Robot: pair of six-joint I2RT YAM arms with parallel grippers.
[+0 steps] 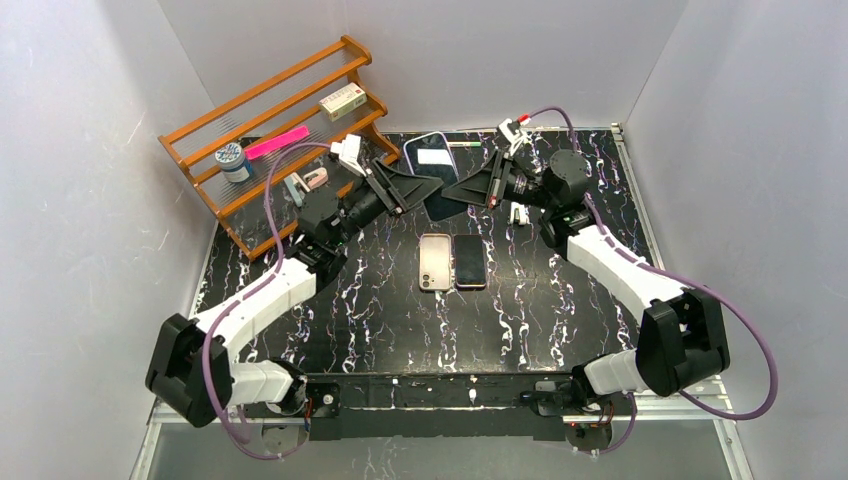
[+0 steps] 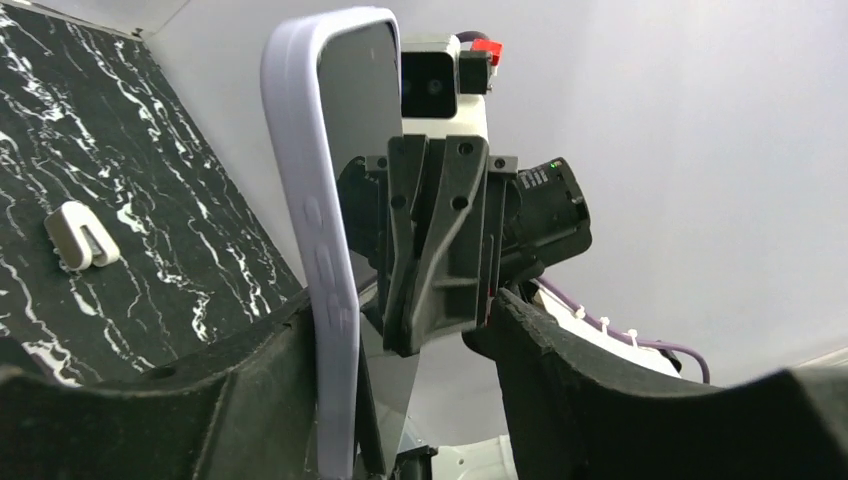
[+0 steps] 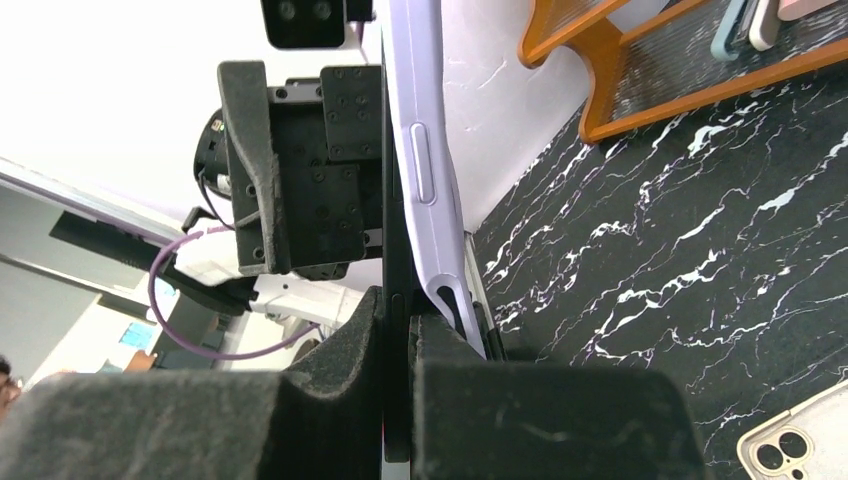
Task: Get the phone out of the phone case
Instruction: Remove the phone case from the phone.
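1. Your right end effector (image 3: 395, 300) is clamped on the dark, glass-faced phone (image 3: 392, 230), raised over the black marbled table (image 1: 560, 300).
2. Your left end effector (image 2: 400, 310) stands apart, one finger against the lavender soft-plastic phone case (image 2: 330, 250).
3. One case corner gapes free and the rest wraps the phone, so removal looks barely begun.

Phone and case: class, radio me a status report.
Right end effector shut on phone edge. Left end effector around case, grip unclear. Case lifted off one corner, phone not out. Two spare phones on table, side by side.
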